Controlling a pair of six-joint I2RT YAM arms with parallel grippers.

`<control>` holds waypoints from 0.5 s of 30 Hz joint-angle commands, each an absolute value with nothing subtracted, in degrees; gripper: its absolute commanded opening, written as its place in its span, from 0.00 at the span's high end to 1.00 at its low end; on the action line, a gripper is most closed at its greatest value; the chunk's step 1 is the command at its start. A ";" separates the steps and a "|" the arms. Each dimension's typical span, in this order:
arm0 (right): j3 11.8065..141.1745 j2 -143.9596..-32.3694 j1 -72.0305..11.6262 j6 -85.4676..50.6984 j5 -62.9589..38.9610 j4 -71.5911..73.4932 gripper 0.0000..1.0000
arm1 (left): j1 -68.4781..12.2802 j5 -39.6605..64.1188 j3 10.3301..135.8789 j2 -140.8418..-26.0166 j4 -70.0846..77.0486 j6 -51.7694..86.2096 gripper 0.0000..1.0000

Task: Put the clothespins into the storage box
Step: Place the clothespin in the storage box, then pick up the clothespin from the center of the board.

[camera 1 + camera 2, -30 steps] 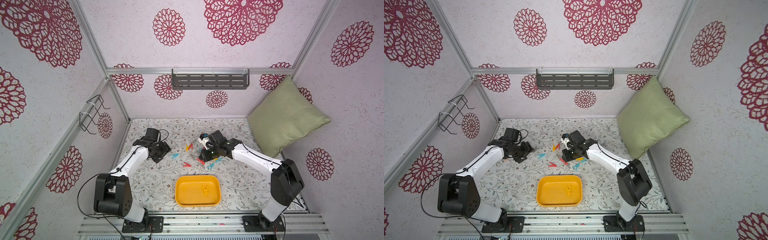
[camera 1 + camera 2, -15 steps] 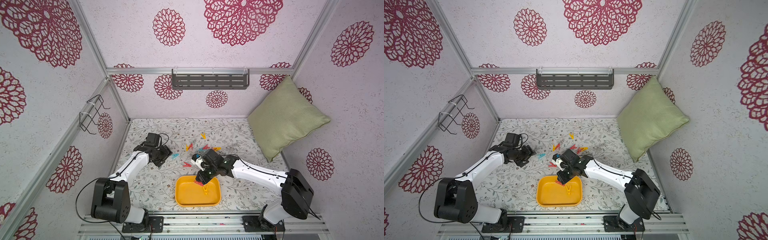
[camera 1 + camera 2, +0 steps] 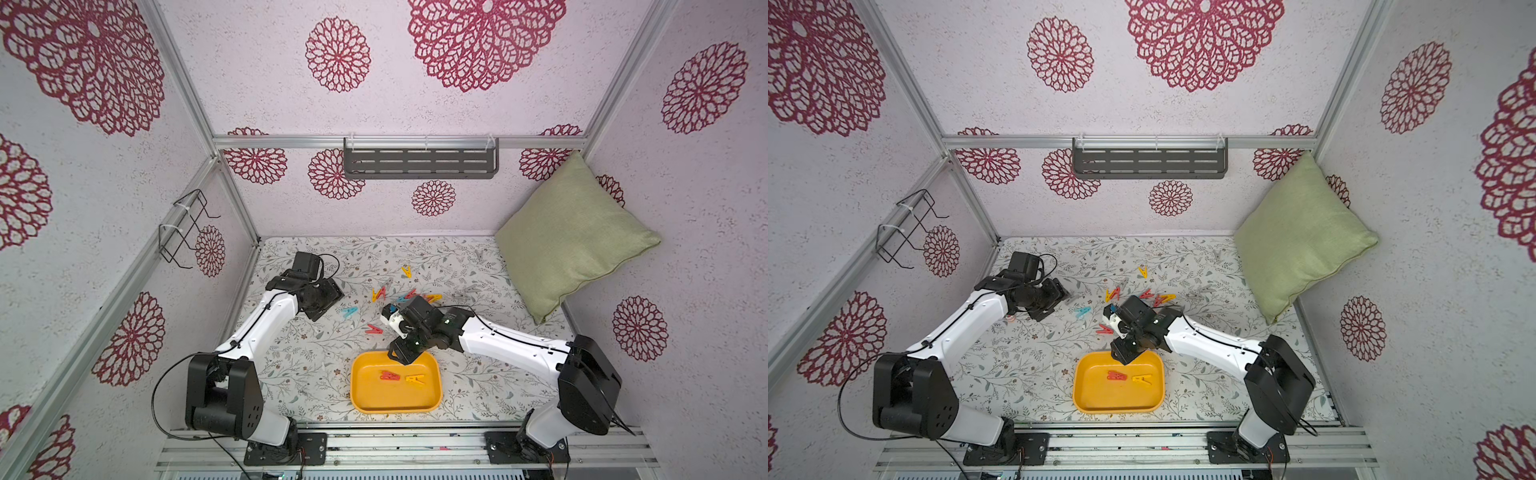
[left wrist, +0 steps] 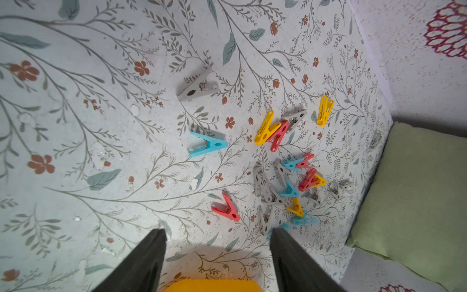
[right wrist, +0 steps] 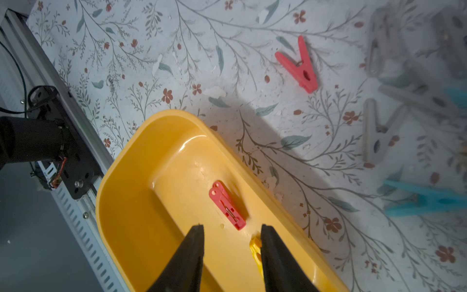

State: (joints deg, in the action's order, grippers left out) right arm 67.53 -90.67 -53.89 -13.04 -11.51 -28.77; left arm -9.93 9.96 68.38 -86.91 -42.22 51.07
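Left claw (image 4: 217, 231) hangs wide open with nothing in it, and there's lots of bare table (image 3: 291, 365) around it. Most clothespins (image 4: 307, 179) lie loose mid-table, with a few stragglers near the green pillow (image 3: 569, 245). The storage box (image 3: 356, 390) sits by the front edge with a red clothespin (image 5: 227, 204) and a yellow clothespin (image 3: 415, 378) inside. Right claw (image 5: 231, 226) hovers over it, partly open and empty.
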 commanded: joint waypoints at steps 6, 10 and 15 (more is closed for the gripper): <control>78.76 -94.32 -50.01 -13.77 -1.44 -30.12 0.47 | -7.67 4.85 76.39 -94.62 -51.71 41.08 0.34; 83.89 -97.51 -46.74 -14.19 -4.20 -31.17 0.51 | -6.95 3.79 80.77 -99.39 -54.27 37.52 0.38; 87.25 -101.04 -42.19 -17.05 -9.24 -29.82 0.55 | -6.39 3.09 88.08 -106.97 -57.40 33.29 0.42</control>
